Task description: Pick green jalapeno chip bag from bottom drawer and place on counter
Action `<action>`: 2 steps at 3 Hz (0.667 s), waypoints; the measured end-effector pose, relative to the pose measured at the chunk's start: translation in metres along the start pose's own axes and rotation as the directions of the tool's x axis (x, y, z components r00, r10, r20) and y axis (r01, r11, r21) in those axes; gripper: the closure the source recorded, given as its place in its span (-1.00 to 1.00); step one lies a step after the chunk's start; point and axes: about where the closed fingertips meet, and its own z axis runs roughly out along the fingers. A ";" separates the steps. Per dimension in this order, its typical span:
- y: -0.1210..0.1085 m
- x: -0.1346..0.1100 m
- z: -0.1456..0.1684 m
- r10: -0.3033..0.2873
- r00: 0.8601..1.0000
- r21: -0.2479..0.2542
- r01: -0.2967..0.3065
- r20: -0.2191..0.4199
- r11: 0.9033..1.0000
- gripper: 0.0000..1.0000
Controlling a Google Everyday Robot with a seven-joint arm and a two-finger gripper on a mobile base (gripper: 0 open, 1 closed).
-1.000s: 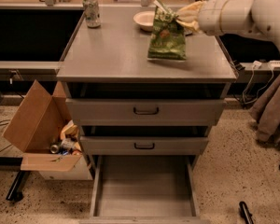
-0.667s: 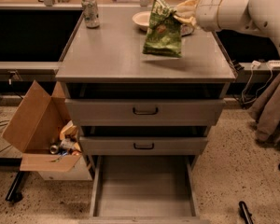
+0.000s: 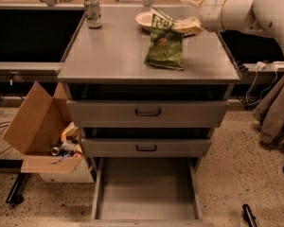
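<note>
The green jalapeno chip bag point(image 3: 164, 44) rests on the counter point(image 3: 113, 51) at its right side, its top edge leaning back near a pale bowl. My gripper point(image 3: 188, 13) is above the counter's back right, just right of the bag's top. Its two pale fingers stand apart and the lower fingertip point(image 3: 183, 27) touches the bag's upper right edge. The bottom drawer point(image 3: 146, 193) is pulled out at the foot of the cabinet, and its floor is bare.
A pale bowl point(image 3: 144, 19) sits behind the bag and a can point(image 3: 92, 12) stands at the counter's back left. The two upper drawers point(image 3: 147, 112) are slightly ajar. An open cardboard box point(image 3: 42, 131) with trash stands left of the cabinet. Cloth hangs at the right edge point(image 3: 277, 112).
The bag has dropped lower and now sits on the counter, while my arm has stayed at about the same height. The fingers no longer pinch the bag's top.
</note>
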 end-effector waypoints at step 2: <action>0.000 0.000 0.000 0.000 1.000 0.000 0.000 0.000 1.000 -1.00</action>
